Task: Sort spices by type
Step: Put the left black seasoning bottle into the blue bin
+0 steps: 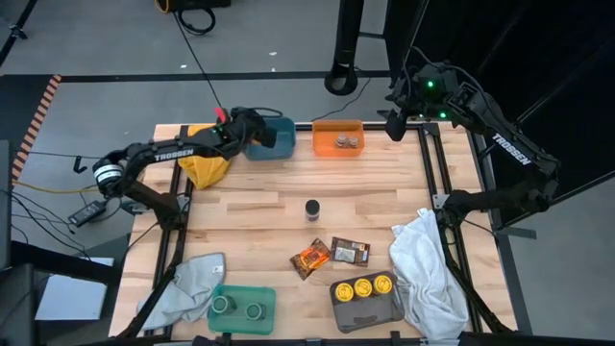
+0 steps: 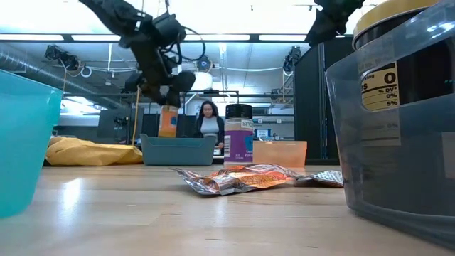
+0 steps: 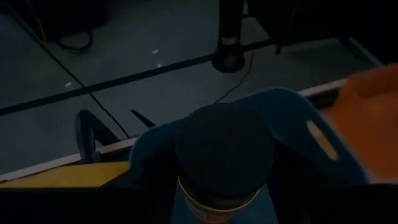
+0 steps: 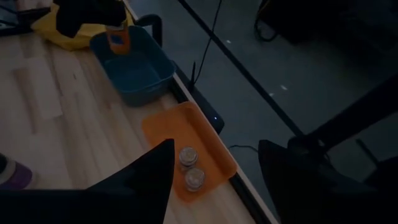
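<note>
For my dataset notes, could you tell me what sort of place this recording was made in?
Most likely a robotics lab or workshop: the wooden table stands on a grey floor strewn with cables, and the low view shows exposed ceiling ducts, strip lights and a person seated beyond.

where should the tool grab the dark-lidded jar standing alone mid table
Grip the dark-lidded jar across its round body just below the lid, coming straight down from above. It stands upright and alone on the bare wooden table, clear of the packets, so the fingers have room on either side. The cylindrical sides give two opposing faces; the purple-labelled body shows in the low view.
</note>
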{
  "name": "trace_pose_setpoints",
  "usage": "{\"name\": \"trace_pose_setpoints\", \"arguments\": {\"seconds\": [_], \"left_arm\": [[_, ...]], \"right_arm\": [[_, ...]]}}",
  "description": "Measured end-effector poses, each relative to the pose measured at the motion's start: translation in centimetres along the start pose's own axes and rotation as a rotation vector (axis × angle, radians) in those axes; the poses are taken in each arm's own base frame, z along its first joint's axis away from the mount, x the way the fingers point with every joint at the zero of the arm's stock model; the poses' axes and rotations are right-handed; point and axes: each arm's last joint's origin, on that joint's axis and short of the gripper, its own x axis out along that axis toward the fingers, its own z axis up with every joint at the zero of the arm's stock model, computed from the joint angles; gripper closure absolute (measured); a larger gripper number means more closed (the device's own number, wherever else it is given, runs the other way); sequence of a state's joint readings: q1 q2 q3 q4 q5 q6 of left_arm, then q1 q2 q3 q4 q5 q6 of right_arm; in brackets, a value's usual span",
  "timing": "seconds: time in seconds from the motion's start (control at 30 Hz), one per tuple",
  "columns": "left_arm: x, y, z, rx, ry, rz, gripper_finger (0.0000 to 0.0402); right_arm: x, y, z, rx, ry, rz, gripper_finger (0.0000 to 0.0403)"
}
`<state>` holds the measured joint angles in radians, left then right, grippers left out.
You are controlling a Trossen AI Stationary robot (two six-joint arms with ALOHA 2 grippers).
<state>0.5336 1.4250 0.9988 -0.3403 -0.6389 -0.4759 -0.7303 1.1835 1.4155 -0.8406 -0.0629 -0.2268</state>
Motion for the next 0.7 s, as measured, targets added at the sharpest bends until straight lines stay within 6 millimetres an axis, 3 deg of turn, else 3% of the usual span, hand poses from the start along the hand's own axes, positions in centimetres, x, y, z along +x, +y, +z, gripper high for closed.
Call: {"name": "trace_pose_setpoints", "arguments": {"seconds": [0.27,0.5,0.7], "left_arm": [[2.1,1.0,-1.5,-0.049,-0.055,-0.068,0.0204],[3.1,2.2,-3.0,-0.046,-0.039,-0.022,0.0204],[3.6,2.8,-3.0,-0.055,-0.035,0.003,0.0201]], "right_arm": [[0.0,-0.1,0.0,0.000,0.003,-0.017,0.0163],[0.0,-0.1,0.0,0.000,0.004,-0.021,0.0167],[0.0,-0.1,0.1,-0.001,-0.008,-0.024,0.0166]]}}
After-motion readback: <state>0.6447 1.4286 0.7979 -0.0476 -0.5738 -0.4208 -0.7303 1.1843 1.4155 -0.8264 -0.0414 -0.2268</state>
